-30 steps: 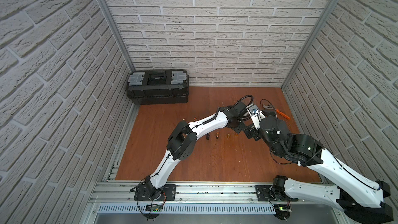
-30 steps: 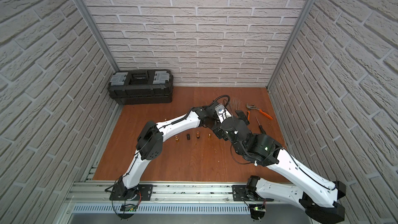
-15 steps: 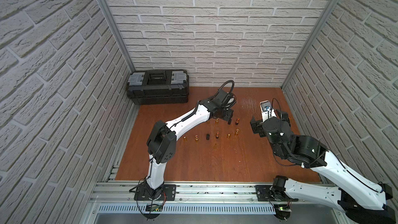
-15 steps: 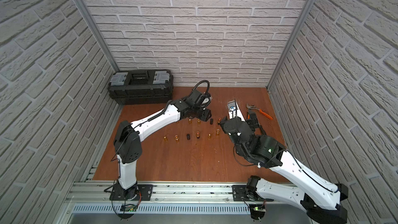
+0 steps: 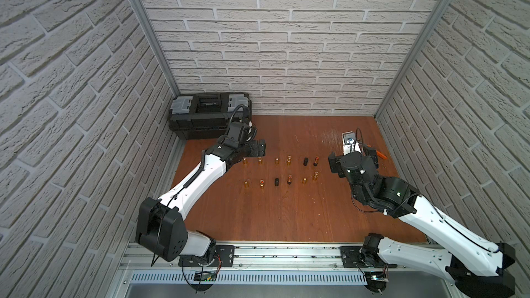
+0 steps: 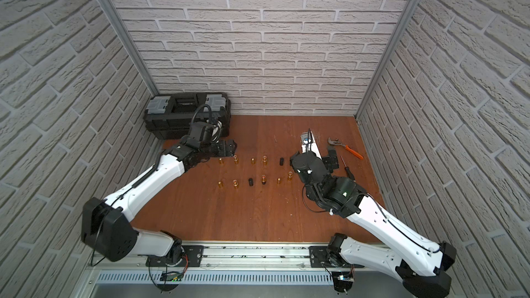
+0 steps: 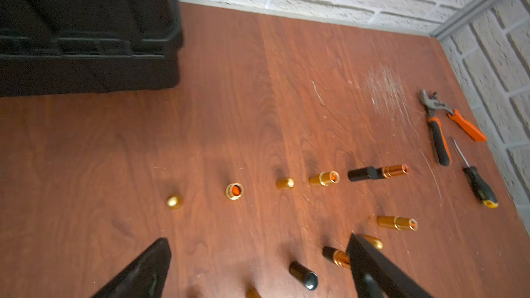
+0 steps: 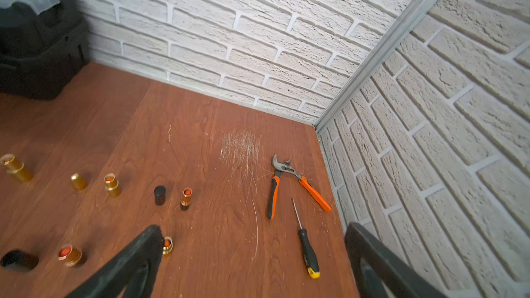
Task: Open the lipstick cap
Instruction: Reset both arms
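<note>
Two rows of small gold lipsticks (image 5: 289, 159) and caps stand on the wooden table (image 5: 286, 219). At the right end of the back row an uncapped lipstick (image 5: 316, 161) with a black base shows its red tip. Its black cap (image 5: 305, 161) stands alone just left of it. Both also show in the right wrist view, the lipstick (image 8: 186, 198) beside the cap (image 8: 159, 194). My left gripper (image 7: 258, 239) is open and empty above the left end of the back row. My right gripper (image 8: 253, 229) is open and empty to the right of the rows.
A black toolbox (image 5: 209, 116) sits in the back left corner, close behind my left wrist. Orange-handled pliers (image 6: 345, 147) and a screwdriver (image 6: 347, 169) lie by the right wall. A second black cap (image 5: 276, 182) stands in the front row. Brick walls close in three sides.
Both arms have drawn apart from the middle of the table. The left swung left toward the toolbox and its jaws now stand wide. The right pulled back to the right.
</note>
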You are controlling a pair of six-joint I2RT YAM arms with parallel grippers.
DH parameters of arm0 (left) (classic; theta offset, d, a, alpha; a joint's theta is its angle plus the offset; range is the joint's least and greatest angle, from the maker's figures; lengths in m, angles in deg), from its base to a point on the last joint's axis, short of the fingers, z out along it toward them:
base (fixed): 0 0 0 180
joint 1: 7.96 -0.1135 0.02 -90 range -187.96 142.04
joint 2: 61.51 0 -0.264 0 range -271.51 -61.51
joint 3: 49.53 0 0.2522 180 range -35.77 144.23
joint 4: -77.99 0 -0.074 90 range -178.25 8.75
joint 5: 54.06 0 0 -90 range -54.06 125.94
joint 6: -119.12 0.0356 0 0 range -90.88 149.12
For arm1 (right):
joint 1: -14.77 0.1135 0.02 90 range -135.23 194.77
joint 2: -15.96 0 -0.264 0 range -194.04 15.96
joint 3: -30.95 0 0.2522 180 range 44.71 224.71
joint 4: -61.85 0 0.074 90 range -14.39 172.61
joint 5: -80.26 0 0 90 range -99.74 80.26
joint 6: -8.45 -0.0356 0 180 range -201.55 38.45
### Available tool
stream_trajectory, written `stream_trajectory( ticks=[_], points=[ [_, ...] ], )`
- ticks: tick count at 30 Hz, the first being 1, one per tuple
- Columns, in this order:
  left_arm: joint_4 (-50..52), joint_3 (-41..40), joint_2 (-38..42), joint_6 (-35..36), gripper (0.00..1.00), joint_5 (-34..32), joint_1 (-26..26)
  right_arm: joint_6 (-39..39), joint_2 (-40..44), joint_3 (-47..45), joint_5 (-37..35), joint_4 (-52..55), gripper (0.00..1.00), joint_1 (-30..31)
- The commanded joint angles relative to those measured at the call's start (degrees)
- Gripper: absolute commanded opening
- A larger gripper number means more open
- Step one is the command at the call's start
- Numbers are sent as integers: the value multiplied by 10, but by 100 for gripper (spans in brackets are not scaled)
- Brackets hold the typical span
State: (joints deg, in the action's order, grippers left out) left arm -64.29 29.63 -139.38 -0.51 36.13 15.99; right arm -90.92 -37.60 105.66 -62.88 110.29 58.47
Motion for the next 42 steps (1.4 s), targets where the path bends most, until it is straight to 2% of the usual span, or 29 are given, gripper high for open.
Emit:
stream_trajectory(
  ticks=[1,4,7,9,12,15,19,23,26,28,29,33,35,36,37,38,39,42],
  points=[
    [-40,-36,39,13,98,-50,-35,43,43,-89,56,-180,100,-63],
    [-94,-93,77,54,98,-59,-71,113,42,-177,86,-289,100,-123],
    [-174,-161,108,109,98,-63,-98,71,2,-184,114,-266,100,-215],
    [-224,-203,119,124,98,-76,-124,62,-11,-214,112,-328,100,-251],
    [-295,-261,104,128,98,-68,-192,42,-50,-252,124,-411,100,-283],
    [-386,-315,70,170,98,-81,-222,35,-113,-268,142,-477,100,-302],
    [-440,-331,-2,232,98,-86,-229,76,-206,-281,162,-555,100,-321],
    [-500,-337,-59,237,98,-74,-244,85,-259,-316,221,-650,100,-357],
    [-540,-333,-78,267,98,-66,-245,93,-297,-314,249,-679,100,-366],
    [-563,-332,-98,256,98,-74,-256,110,-330,-312,265,-710,100,-365],
    [-580,-336,-109,251,98,-84,-257,104,-324,-307,269,-689,100,-365],
    [-631,-370,-99,248,98,-66,-265,114,-309,-353,292,-762,100,-367],
    [-711,-414,-101,252,98,-23,-275,112,-315,-341,295,-744,100,-368],
    [-830,-460,-129,261,98,-2,-273,109,-319,-326,307,-718,100,-372],
    [-842,-477,-119,267,98,0,-267,104,-322,-313,316,-696,100,-379],
    [-803,-467,-107,273,98,-9,-262,98,-326,-301,322,-673,100,-385],
    [-807,-457,-119,271,98,-16,-261,93,-334,-279,321,-642,100,-390],
    [-758,-432,-119,248,98,8,-285,89,-364,-226,277,-574,100,-380]
  ],
)
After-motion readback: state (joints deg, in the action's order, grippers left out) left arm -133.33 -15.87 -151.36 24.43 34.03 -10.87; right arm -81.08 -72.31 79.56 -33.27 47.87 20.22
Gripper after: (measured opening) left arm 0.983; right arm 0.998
